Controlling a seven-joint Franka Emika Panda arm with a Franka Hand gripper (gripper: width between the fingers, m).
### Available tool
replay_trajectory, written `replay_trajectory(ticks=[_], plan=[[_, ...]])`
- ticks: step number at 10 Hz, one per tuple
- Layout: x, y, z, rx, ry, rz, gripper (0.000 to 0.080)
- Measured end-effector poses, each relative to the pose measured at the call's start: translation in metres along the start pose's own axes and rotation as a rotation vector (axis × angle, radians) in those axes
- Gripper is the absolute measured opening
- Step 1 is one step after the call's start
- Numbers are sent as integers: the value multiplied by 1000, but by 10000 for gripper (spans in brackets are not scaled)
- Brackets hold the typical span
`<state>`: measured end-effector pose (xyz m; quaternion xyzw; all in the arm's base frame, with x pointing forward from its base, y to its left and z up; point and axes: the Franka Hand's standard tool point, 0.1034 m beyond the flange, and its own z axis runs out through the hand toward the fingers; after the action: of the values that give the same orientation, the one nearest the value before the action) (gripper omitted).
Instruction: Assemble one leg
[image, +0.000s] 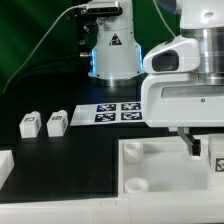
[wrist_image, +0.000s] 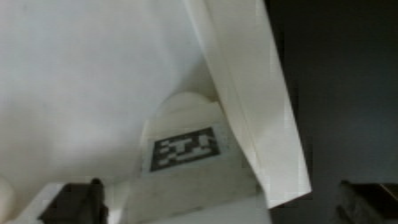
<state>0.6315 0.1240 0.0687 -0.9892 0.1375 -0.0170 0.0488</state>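
under tool (wrist_image: 210, 200): white tagged leg (wrist_image: 192, 150)

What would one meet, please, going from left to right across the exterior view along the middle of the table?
First leg → second leg → marker board → the gripper, lowered over the white panel.

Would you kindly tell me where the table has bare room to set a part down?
Bare black table lies between the two loose legs, the marker board and the white panel. It is crowded at the exterior view's right, around the claw.
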Motion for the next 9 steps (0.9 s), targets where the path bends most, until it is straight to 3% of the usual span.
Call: replay_trajectory(ticks=[2,4,5,6,9], plan=[[1,2,1,3,10,14,649],[1,2,1,5,9,80,389],[0,3,2,6,7,193,389],[0,3,2,7,6,276,297],[1,4,2,20,-2,583,297]])
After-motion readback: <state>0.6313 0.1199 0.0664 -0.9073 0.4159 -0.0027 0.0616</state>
